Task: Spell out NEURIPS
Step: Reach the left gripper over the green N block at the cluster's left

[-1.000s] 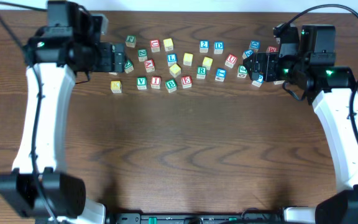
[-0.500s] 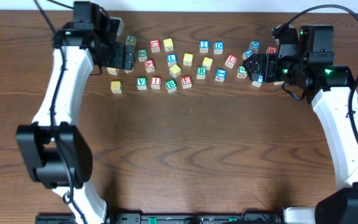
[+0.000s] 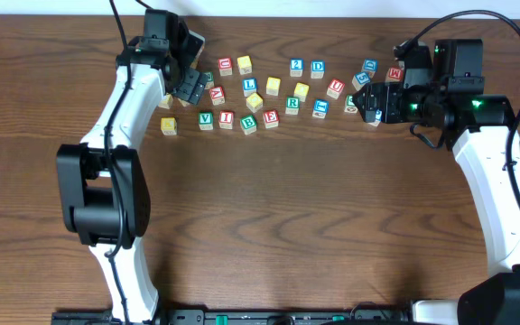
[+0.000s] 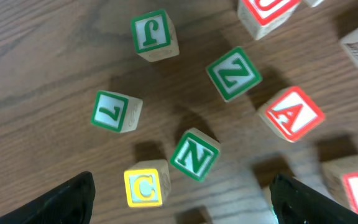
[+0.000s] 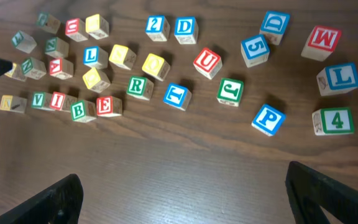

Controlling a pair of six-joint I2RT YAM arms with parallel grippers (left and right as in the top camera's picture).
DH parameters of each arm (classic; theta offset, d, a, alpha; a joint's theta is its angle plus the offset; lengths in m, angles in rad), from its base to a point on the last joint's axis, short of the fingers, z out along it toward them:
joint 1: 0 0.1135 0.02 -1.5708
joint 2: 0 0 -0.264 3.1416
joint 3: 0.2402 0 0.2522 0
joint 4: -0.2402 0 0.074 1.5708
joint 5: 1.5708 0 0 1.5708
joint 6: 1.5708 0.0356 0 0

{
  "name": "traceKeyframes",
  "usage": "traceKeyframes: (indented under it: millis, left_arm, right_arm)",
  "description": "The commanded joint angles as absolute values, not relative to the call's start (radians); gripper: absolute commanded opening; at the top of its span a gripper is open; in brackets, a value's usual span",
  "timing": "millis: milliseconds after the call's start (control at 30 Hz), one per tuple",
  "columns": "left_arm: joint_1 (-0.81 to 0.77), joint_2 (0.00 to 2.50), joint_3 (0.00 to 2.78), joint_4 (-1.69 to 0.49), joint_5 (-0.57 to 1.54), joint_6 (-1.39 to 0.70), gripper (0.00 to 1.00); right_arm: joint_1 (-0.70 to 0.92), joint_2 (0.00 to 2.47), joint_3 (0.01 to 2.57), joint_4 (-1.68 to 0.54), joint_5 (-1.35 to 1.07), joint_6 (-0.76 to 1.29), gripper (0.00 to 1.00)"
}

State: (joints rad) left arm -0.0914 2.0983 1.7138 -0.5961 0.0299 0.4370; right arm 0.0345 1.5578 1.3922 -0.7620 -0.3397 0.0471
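Well, left hand (image 4: pixel 182 186) above green N (image 4: pixel 194 154).

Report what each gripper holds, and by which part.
Nothing is held: the left gripper and the right gripper both show open jaws with nothing clamped between them.

Green N cube (image 4: pixel 194 154), yellow C cube (image 4: pixel 146 187), red A cube (image 4: pixel 291 114), blue P cube (image 5: pixel 268 119), dark wood-grain table (image 3: pixel 287 208).

Dark wooden table (image 3: pixel 287 226), scattered letter cubes (image 5: pixel 140 86), green N cube (image 4: pixel 194 154), blue P cube (image 5: pixel 268 119)
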Motion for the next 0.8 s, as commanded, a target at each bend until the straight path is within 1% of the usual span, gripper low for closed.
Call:
traceKeyframes:
  millis: [0,167,267,333,633,767]
  left_arm:
    - [-0.087,2.141,1.736,-0.578,0.015,0.464,0.89]
    - [-0.087,2.185,1.732,-0.569,0.015,0.463,0.89]
    - [-0.087,2.190,1.731,-0.566,0.016,0.463,0.83]
    - [-0.087,2.190,1.728,-0.566,0.017,0.456,0.76]
    - [-0.087,2.237,1.714,-0.555,0.018,0.433,0.74]
    - [-0.087,2.255,1.714,-0.553,0.018,0.432,0.67]
  right_arm:
    - [0.027,1.558,1.411,-0.768,-0.335,0.036,0.99]
    - [0.027,1.558,1.411,-0.788,-0.331,0.036,0.99]
    - [0.027,1.558,1.411,-0.789,-0.331,0.036,0.99]
    - [0.028,1.558,1.411,-0.789,-0.331,0.036,0.99]
    - [0.028,1.558,1.411,-0.793,-0.331,0.036,0.99]
    - [0.028,1.558,1.411,-0.794,-0.331,0.036,0.99]
